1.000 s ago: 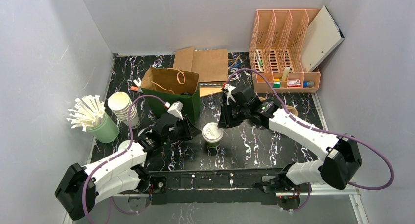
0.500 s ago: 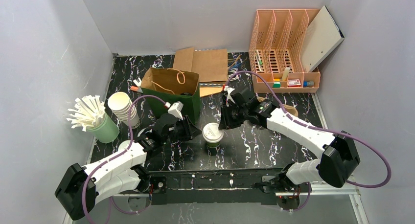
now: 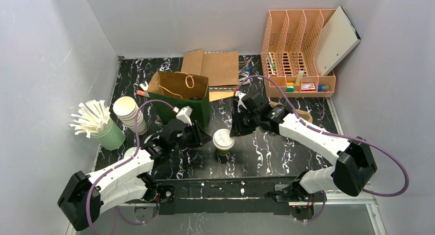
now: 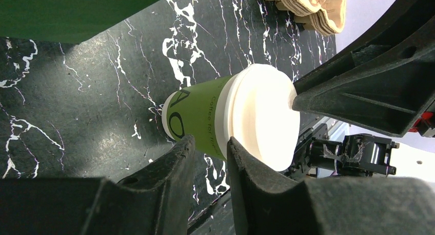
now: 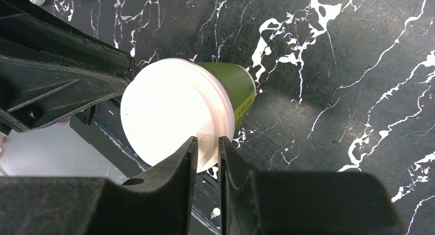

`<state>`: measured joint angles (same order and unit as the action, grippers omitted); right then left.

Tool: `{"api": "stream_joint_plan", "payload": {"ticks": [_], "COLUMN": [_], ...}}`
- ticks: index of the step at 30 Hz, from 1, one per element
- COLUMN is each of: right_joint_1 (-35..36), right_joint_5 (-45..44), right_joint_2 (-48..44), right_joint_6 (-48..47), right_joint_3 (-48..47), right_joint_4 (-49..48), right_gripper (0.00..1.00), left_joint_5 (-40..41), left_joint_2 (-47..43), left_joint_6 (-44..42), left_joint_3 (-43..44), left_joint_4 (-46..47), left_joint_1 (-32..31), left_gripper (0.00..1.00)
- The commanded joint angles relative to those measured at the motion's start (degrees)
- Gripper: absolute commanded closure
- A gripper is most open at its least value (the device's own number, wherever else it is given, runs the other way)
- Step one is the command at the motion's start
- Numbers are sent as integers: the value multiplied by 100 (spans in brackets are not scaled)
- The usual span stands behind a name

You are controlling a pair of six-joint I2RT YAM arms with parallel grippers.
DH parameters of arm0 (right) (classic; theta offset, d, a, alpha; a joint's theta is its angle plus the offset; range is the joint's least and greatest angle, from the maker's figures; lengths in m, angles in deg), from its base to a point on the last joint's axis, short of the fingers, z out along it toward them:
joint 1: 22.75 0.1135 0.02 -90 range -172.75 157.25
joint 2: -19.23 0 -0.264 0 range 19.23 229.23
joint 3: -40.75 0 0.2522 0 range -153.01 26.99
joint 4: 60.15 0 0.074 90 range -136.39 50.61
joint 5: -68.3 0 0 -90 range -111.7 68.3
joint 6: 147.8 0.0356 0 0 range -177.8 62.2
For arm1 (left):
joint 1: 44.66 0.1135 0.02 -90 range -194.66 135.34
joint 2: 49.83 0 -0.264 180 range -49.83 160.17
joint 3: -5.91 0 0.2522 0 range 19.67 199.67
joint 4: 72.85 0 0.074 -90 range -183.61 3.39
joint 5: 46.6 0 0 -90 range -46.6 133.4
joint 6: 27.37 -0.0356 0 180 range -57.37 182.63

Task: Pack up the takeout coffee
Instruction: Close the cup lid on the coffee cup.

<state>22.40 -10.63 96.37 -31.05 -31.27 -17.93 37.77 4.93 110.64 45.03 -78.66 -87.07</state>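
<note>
The takeout coffee cup (image 3: pixel 223 140), green with a white lid, stands upright on the black marble table, in front of the open green paper bag (image 3: pixel 180 93). My left gripper (image 3: pixel 203 139) is at the cup's left side. Its jaws are slightly apart and hold nothing, and the tips (image 4: pixel 208 142) stop just short of the green wall (image 4: pixel 202 117) under the lid. My right gripper (image 3: pixel 235 128) comes in from the upper right. Its fingers are narrowly parted over the lid's edge (image 5: pixel 174 112), gripping nothing. I cannot tell whether they touch it.
Behind the bag lies flat brown paper (image 3: pixel 218 66). At the left are a stack of paper cups (image 3: pixel 128 112) and a green holder of white straws (image 3: pixel 97 123). An orange file rack (image 3: pixel 297 50) stands at the back right, with brown cup carriers (image 3: pixel 303 115) beside the right arm.
The right gripper has edged slightly to the right and towards the table's front edge. The left gripper and the cup have hardly moved.
</note>
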Motion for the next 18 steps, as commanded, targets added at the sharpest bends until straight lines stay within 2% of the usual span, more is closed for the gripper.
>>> {"api": "stream_joint_plan", "payload": {"ticks": [1,8,18], "right_joint_1": [-13,-18,-12], "right_joint_5": [92,116,167], "right_joint_2": [27,15,33], "right_joint_6": [-74,-90,-87], "right_joint_3": [12,-25,-41], "right_joint_4": [-96,-104,-131], "right_gripper": [70,70,70], "left_joint_5": [77,-59,-212], "left_joint_2": [-184,-363,12], "left_joint_6": [-2,70,182], "left_joint_3": [192,260,157], "left_joint_4": [6,-32,155], "left_joint_1": [-24,-22,-21], "left_gripper": [72,66,68]}}
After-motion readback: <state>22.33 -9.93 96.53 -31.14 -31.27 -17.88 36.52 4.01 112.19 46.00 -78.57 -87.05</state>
